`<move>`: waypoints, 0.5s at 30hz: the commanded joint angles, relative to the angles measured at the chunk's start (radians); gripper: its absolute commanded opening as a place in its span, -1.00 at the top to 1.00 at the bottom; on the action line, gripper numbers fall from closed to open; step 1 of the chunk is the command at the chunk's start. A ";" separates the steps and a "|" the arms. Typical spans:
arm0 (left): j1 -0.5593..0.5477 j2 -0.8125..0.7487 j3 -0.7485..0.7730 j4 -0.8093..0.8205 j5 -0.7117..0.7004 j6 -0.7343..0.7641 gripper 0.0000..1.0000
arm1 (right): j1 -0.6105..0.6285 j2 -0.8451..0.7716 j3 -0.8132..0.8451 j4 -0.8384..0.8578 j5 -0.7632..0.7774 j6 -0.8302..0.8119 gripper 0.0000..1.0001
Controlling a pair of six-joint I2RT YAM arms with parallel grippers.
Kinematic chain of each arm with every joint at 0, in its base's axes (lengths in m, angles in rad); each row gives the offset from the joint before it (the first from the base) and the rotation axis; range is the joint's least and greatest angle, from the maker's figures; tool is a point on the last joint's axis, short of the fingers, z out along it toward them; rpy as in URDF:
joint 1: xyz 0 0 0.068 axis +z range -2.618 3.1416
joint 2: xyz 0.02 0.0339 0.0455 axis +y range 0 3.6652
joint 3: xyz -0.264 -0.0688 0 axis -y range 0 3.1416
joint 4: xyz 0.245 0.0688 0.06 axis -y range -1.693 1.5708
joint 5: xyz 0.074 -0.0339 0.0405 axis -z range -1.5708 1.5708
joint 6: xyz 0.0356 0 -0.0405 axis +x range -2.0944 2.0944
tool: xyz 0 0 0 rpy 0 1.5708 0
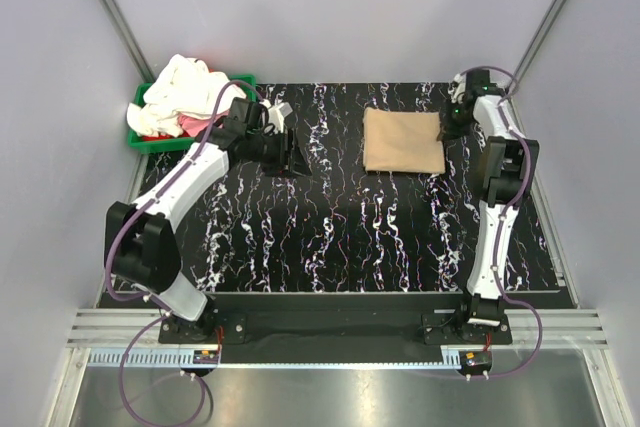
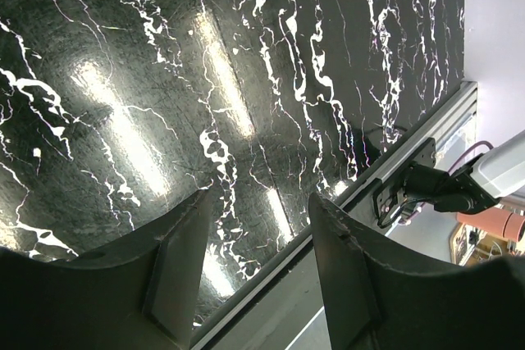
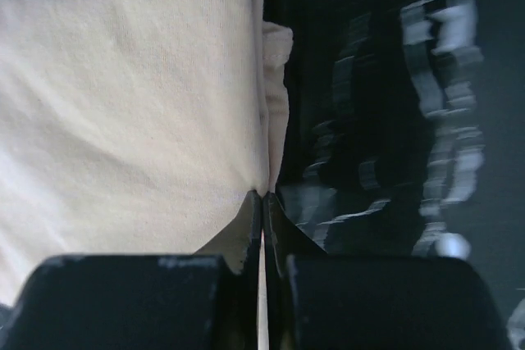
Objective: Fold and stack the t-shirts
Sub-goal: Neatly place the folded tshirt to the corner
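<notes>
A tan t-shirt lies folded into a rectangle on the black marbled table, right of centre at the back. My right gripper sits at the shirt's right edge. In the right wrist view its jaws are shut, pinching the edge of the tan t-shirt, and the fabric puckers toward the tips. A cream-white t-shirt is heaped in the green bin, with a pink-red t-shirt showing under it. My left gripper hangs open and empty over the table, right of the bin.
The green bin stands at the table's back left corner. White walls close in the left, right and back sides. In the left wrist view, the table's edge with a metal rail and an arm base mount appear.
</notes>
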 commanded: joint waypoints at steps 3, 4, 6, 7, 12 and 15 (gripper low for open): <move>-0.019 0.002 -0.009 0.030 0.001 0.013 -0.11 | -0.065 0.101 0.219 -0.083 0.180 -0.126 1.00; -0.020 0.002 -0.008 0.030 0.002 0.011 -0.11 | -0.081 0.120 0.253 -0.091 0.193 -0.134 1.00; -0.022 0.003 -0.006 0.030 -0.001 0.013 -0.11 | -0.097 0.179 0.354 -0.099 0.225 -0.154 1.00; -0.022 0.005 -0.005 0.030 -0.002 0.016 -0.11 | -0.112 0.197 0.390 -0.102 0.242 -0.160 1.00; -0.030 0.011 -0.009 0.031 -0.018 0.031 -0.11 | -0.157 0.341 0.643 -0.091 0.288 -0.174 1.00; -0.039 0.025 -0.009 0.030 -0.036 0.037 -0.11 | -0.177 0.361 0.663 -0.010 0.286 -0.188 1.00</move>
